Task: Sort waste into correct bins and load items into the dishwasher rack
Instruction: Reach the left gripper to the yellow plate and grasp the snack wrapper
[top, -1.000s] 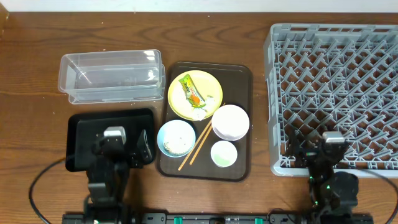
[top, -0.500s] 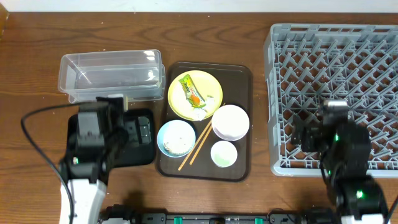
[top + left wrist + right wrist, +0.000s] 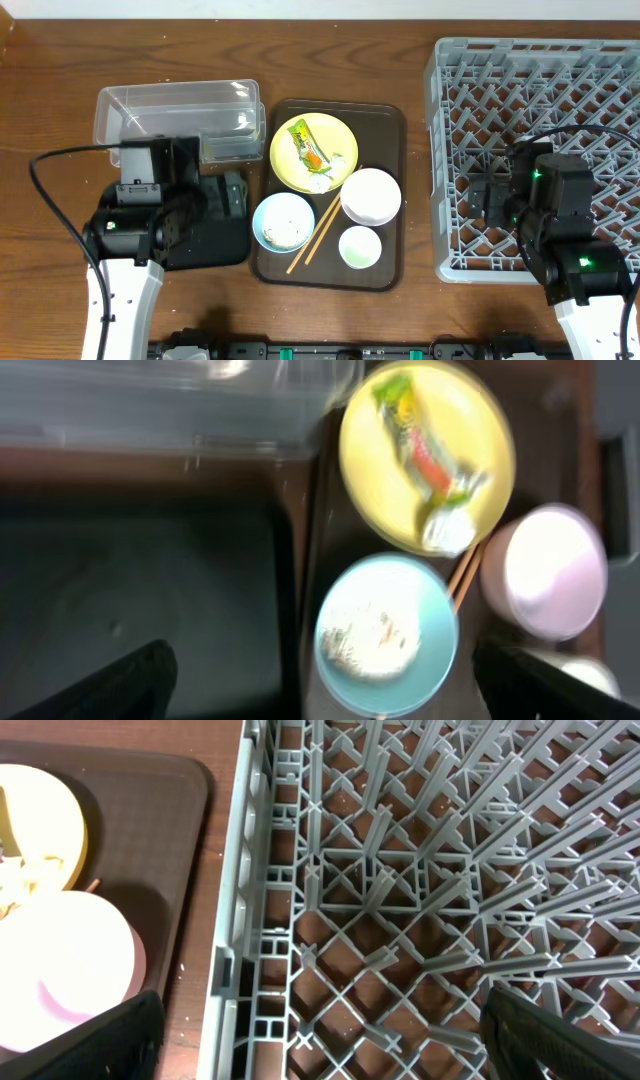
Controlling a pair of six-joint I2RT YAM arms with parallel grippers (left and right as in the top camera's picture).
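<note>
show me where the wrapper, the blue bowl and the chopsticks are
wrapper (image 3: 307, 147), overhead view, middle of the printed pack
blue bowl (image 3: 261, 218), overhead view, left inner wall
chopsticks (image 3: 314, 236), overhead view, midway along the sticks

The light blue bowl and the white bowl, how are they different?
Colour: the light blue bowl is pale blue, the white bowl plain white. Contents: the light blue bowl holds white rice-like scraps; the white bowl looks empty. Place: the light blue bowl sits left of the chopsticks, the white bowl right of them. Both are round, upright and stand on the dark brown tray.
</note>
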